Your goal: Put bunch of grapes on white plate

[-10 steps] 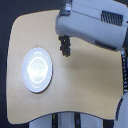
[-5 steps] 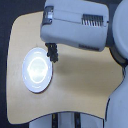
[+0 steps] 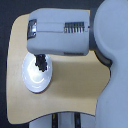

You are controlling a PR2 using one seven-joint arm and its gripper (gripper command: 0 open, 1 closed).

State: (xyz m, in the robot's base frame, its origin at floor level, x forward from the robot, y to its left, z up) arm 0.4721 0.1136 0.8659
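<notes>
arm swung left; bunch of grapes [image 3: 41,63] (dangling) now over white plate [image 3: 33,82].

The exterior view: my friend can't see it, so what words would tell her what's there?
A big grey robot arm reaches over a tan table, with a dark bunch of grapes hanging under it above a round white plate. The gripper itself is hidden.

I note a light wooden table [image 3: 75,80], rounded corners, white plate [image 3: 31,80] resting directly on it, exterior view's left.
</notes>
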